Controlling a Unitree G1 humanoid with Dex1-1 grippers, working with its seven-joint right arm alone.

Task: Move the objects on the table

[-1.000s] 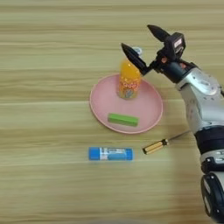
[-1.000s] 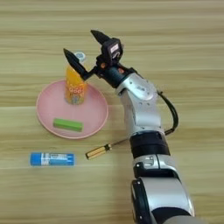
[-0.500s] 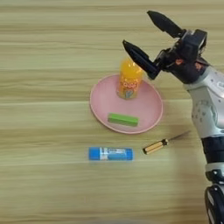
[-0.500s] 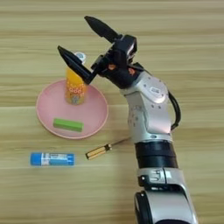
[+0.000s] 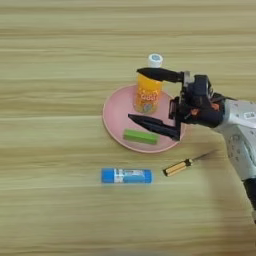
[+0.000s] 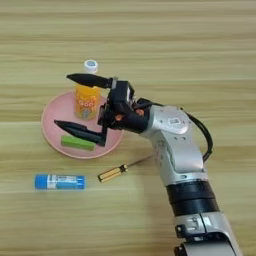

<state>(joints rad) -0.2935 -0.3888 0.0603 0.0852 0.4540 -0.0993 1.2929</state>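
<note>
End effector (image 5: 150,100) spread wide over the pink plate (image 5: 114,122), holding nothing.

Its two black tapered fingers (image 6: 85,79) point left, one crossing the upper part of the orange-drink bottle (image 5: 148,94) and hiding a band of it below the white cap, the other held high above the plate, in view just behind the small green bar (image 5: 140,136). The bottle stands upright on the smooth round plate; the flat rectangular bar lies near the plate's front rim. On the plank-grained wooden counter (image 5: 50,60), the blue tube (image 5: 126,175) with its white label lies in front of the plate, and the thin screwdriver (image 5: 182,165) with amber handle lies to its right, its slim shaft faint against the wood.
</note>
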